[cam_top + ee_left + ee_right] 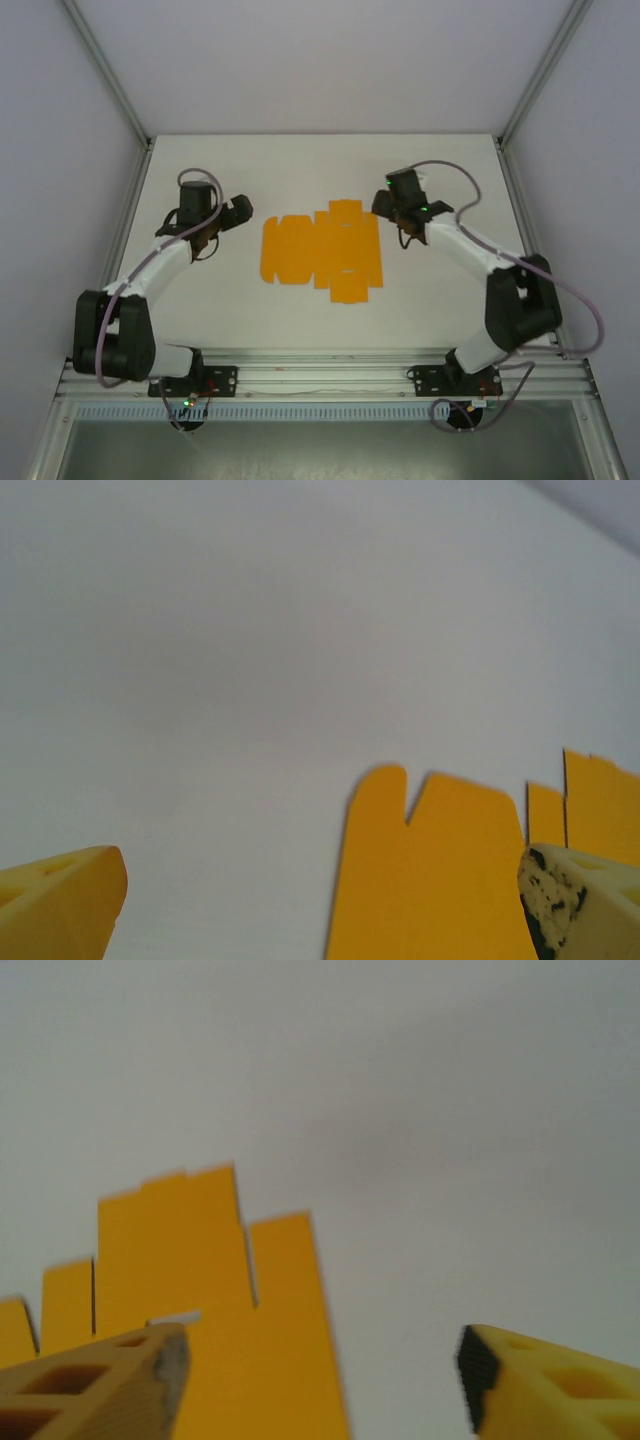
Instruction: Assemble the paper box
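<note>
Paper box (322, 250) bright orange; table (300, 170) white; jaws yellow, one black-speckled

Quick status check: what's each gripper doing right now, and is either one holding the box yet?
Left gripper: open, holding nothing.
Right gripper: open, holding nothing.
The paper box lies flat between them, ungripped.

White tabletop (300, 165), slotted aluminium rail (320, 378) along its near edge, 2 slanted metal frame posts (108, 72) at the far corners.

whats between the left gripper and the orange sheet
Only bare white table lies between the left gripper and the flat paper box, clearest in the top external view.
</note>
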Available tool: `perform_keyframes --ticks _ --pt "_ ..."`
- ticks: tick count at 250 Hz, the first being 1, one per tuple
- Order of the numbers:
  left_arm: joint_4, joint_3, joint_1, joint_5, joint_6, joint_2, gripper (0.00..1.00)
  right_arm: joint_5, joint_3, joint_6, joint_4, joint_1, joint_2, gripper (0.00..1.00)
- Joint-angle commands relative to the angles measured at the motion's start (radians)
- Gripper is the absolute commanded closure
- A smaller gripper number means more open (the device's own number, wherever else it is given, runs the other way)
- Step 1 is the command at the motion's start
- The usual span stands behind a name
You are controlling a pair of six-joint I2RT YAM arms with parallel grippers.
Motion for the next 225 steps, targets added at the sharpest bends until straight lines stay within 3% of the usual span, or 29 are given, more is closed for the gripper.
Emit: perform_keyframes --ticks 1,27,52,86,128,225 --pt "-0.092 0.047 -0.024 0.143 -0.051 0.070 0.00 -0.080 0.054 0.046 -0.169 0.023 0.102 0.41" --pt "-0.177 0.116 -0.032 0.151 -0.059 0.170 0.00 -0.104 0.076 0.050 -0.158 0.043 0.176 0.53" --pt "-0.210 0.155 -0.039 0.199 -0.057 0.248 0.00 -0.122 0.089 0.050 -0.152 0.050 0.220 0.55" --pt "-0.178 0.168 -0.049 0.322 -0.069 0.329 0.00 -0.046 0.104 0.066 -0.199 0.051 0.273 0.59" --pt "-0.207 0.189 -0.075 0.379 -0.041 0.384 0.00 -0.028 0.070 0.104 -0.210 0.051 0.328 0.67" --pt "-0.171 0.177 -0.137 0.526 -0.001 0.447 0.01 -0.101 -0.016 0.109 -0.126 0.050 0.336 0.72"
